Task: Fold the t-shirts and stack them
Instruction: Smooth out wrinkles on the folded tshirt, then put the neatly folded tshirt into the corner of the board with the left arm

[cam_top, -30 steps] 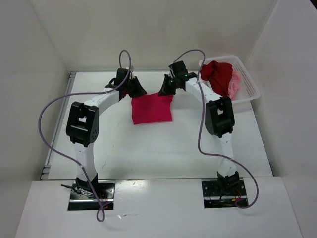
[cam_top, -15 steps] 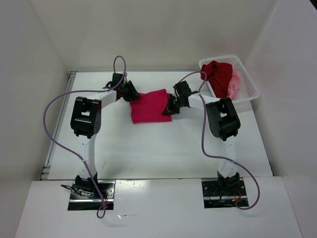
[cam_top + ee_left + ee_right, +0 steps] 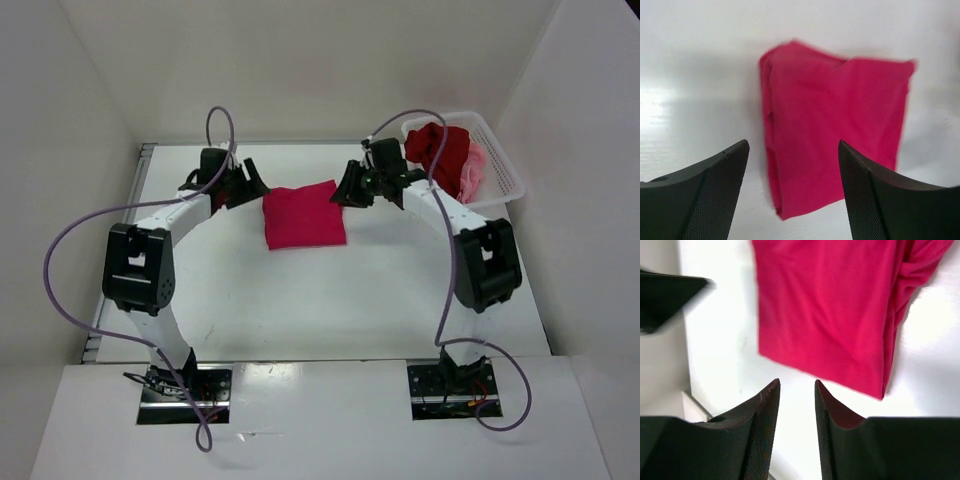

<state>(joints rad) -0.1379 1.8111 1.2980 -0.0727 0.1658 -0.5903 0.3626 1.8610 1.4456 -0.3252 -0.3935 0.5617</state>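
Top external: crimson-pink shirt (image 3: 304,215) lies between the left hand (image 3: 256,185) and right hand (image 3: 346,190), both parted, empty.

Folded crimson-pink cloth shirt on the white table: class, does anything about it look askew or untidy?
Slightly. The crimson-pink cloth shirt lies as a rough rectangle, skewed to the edges of the white table, and one side edge is bunched into rumpled layers, not flat. Nothing looks damaged.

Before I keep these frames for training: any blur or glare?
Left wrist: edges of the crimson-pink shirt look soft, and there is glare on the table at left. Right wrist: shirt crisp, dark shape at upper left smeared. Top external: sharp throughout.
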